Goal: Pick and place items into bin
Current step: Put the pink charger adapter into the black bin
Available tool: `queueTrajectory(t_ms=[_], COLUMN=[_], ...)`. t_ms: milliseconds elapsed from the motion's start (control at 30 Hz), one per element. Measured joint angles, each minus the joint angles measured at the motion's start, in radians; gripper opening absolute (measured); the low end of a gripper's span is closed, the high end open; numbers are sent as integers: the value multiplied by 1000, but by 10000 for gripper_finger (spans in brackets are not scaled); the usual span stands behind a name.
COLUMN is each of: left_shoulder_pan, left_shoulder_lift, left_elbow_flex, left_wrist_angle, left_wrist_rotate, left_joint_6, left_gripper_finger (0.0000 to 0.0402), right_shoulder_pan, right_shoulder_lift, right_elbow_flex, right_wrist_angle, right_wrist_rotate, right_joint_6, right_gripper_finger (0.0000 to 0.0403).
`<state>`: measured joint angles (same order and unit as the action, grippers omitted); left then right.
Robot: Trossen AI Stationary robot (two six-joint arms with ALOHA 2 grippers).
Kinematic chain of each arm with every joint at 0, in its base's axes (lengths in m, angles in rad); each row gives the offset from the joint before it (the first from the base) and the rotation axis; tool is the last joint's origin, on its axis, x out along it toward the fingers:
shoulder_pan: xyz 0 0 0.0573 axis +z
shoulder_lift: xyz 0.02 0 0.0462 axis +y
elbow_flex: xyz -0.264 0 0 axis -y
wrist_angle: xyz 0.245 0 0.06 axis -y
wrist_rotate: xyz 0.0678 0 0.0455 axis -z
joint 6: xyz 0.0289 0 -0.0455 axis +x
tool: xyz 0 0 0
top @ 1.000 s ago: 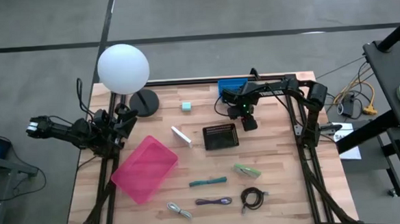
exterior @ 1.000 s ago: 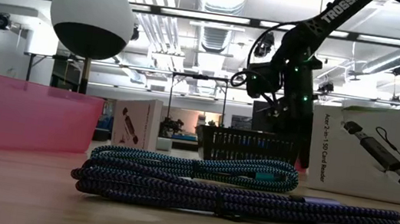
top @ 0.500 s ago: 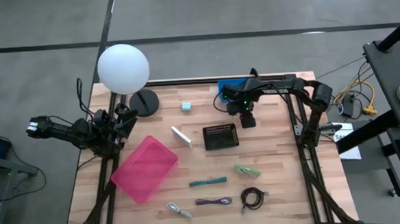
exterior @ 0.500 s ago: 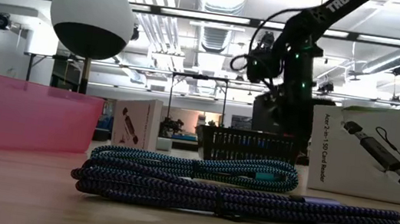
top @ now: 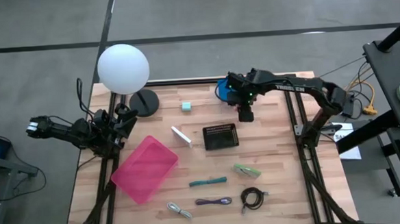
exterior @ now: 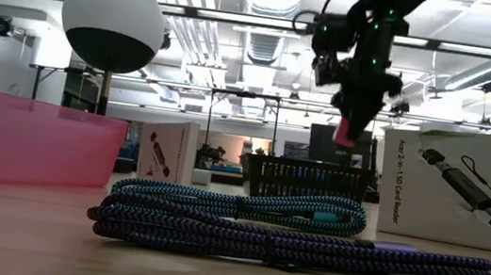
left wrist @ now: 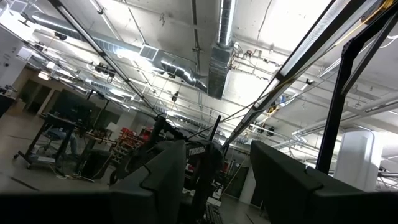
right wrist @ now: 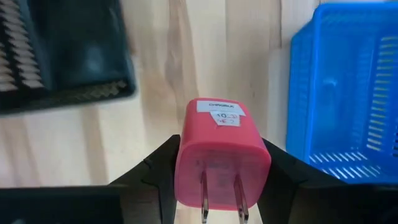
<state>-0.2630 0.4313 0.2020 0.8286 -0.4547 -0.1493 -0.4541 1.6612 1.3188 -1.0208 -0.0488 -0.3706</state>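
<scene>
Items mostly untouched: L to R along the near half of the table sit the grey-white cable, white bar, mint cube (nearer far edge), teal cable, purple cable, pale green piece and black cable.

Left gripper is parked over the table's left side, fingers apart, holding nothing.

Pink bin near left edge looks empty.

Change is on the R side. The right gripper has risen over the last sec and is now above the table between the black basket and the blue bin. It's clamped on a pink charger plug, prongs out, just beside the blue bin at the far edge.

Means pick is done and carry is under way. Drop not yet made; target bin unclear, prob. the blue one.
</scene>
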Motion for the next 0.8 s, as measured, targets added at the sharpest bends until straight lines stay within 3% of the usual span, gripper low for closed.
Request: queueTrajectory(t_ms=[333,800], left_shoulder_pan=[0,0], left_shoulder_lift=[0,0], left_elbow_flex=[0,-13], left_wrist_angle=[0,0], left_wrist_rotate=[0,0], left_joint_6=[0,0], left_gripper_finger=[167,167], right_shoulder_pan=[51,193], right_shoulder_lift=[-26,-25], right_elbow_flex=[57,62], right_wrist_angle=[1,16], right_wrist_rotate=[-168,-161], right_joint_6=[103,140], right_gripper_finger=[142,142])
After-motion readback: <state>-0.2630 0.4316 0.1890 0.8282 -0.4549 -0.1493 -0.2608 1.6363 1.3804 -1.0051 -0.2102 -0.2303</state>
